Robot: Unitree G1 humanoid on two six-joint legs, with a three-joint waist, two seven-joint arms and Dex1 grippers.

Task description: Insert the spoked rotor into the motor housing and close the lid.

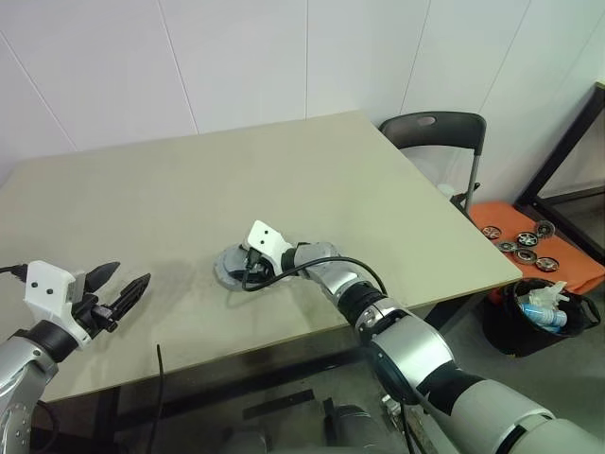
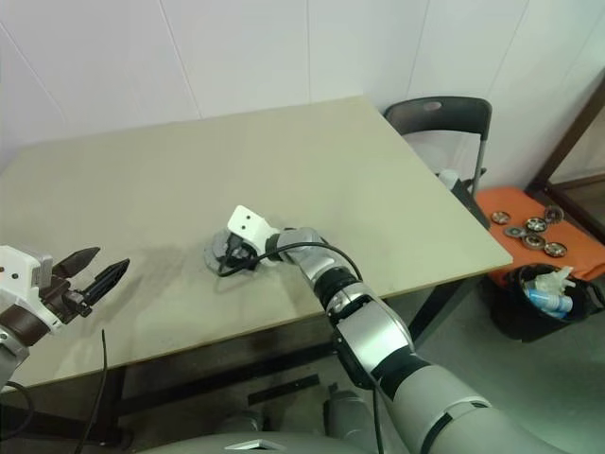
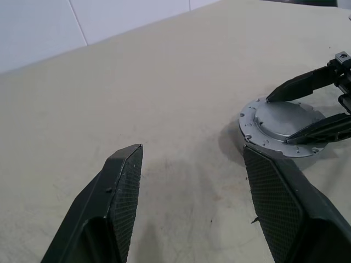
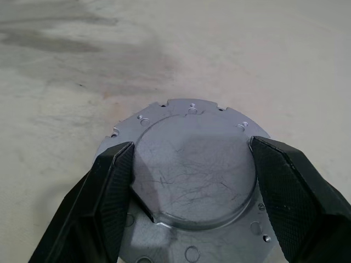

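The lid (image 4: 192,175) lies flat with its plain grey outer face up, shut over the motor housing (image 1: 223,274) in the middle of the table (image 1: 189,189). The housing's inside is hidden beneath it, and the spoked rotor is out of view. My right gripper (image 4: 191,143) is closed on the lid, one black finger (image 4: 109,186) on each side of its raised round centre. My left gripper (image 1: 130,273) stands open and empty near the table's front left edge, well apart from the housing (image 3: 277,148).
A grey chair (image 1: 440,132) stands at the table's far right corner. Beside it an orange stand (image 1: 577,270) carries several small dark-rimmed wheels (image 1: 525,241), with a black bin (image 1: 539,326) in front. A black cable (image 1: 312,267) loops over my right wrist.
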